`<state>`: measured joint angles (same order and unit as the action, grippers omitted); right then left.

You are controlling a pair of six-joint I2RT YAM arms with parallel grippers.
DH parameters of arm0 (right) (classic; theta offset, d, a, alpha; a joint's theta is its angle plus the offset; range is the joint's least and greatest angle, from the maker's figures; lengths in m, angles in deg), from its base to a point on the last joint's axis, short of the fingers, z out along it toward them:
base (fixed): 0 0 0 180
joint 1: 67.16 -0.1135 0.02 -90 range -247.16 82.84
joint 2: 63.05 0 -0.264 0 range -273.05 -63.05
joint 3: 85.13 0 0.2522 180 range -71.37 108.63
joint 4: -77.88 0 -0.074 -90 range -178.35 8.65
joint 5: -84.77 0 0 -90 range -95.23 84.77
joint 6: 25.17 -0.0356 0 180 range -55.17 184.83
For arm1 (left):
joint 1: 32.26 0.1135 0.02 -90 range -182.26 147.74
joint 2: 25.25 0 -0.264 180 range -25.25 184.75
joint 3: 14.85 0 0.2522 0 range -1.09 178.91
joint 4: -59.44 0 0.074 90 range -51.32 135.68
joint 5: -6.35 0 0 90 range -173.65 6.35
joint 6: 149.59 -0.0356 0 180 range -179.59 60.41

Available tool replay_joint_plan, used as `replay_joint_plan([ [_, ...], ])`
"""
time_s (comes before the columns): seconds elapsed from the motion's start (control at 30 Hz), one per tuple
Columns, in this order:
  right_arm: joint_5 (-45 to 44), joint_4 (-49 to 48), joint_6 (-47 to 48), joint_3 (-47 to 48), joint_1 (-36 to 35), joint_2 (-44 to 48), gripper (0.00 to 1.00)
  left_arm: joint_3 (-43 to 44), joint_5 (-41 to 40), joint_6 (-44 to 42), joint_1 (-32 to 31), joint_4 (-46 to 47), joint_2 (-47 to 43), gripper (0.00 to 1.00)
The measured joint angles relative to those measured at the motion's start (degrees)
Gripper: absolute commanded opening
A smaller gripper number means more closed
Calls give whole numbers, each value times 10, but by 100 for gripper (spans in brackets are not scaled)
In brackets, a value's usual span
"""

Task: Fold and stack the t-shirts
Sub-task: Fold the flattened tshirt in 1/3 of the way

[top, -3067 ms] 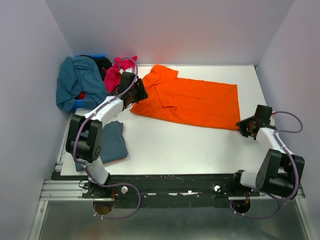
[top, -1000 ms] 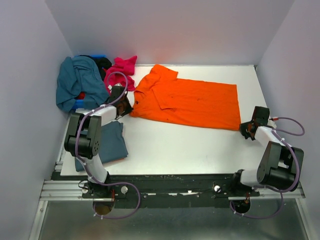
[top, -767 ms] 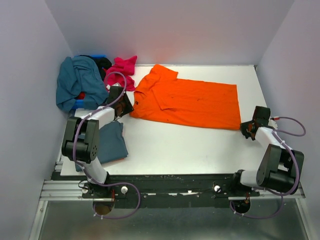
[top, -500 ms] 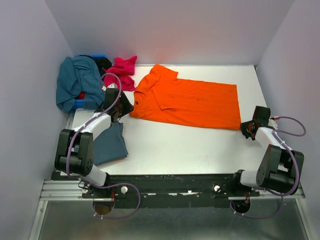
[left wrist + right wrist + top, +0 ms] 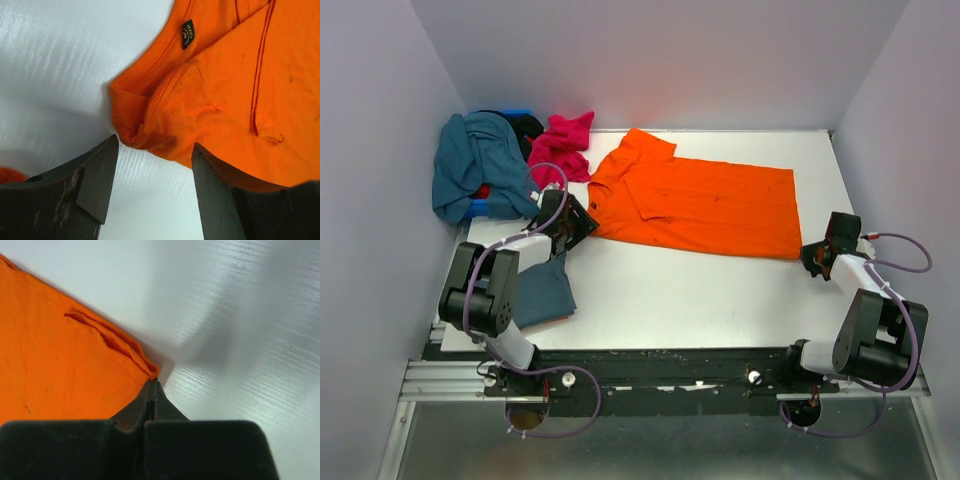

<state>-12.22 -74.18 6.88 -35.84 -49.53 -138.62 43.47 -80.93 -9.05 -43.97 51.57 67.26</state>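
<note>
Here the orange t-shirt (image 5: 705, 205) lies spread flat across the upper middle of the table (image 5: 670, 290). The left gripper (image 5: 155, 143) has its jaws spread, the bunched collar just ahead of them. The right gripper (image 5: 151, 385) has its fingers pressed together at the shirt's lower right corner. A blue-grey t-shirt (image 5: 545, 288) lies lower left, and the teal (image 5: 470, 165) and magenta (image 5: 565, 140) t-shirts are heaped upper left.

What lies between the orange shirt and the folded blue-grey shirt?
The left gripper, fingers open, above bare table, seen in the top view.

3 pale lavender walls (image 5: 380, 90) enclose a white table (image 5: 700, 300).
</note>
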Motion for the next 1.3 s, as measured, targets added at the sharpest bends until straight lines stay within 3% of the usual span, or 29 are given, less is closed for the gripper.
replay_joint_plan([
  [0.17,0,0,0,0,0,0,1,5,0,16,0,27,31,50],
  [0.33,0,0,0,0,0,0,1,8,-13,21,0,42,44,23],
  [0.57,0,0,0,0,0,0,1,29,-50,3,0,35,55,20],
  [0.77,3,0,-1,0,0,0,1,29,-74,-18,2,13,30,33],
  [1.0,5,0,0,0,0,1,1,29,-66,-17,10,22,33,0],
  [1.3,10,1,4,1,0,9,1,26,-55,-16,10,31,35,0],
])
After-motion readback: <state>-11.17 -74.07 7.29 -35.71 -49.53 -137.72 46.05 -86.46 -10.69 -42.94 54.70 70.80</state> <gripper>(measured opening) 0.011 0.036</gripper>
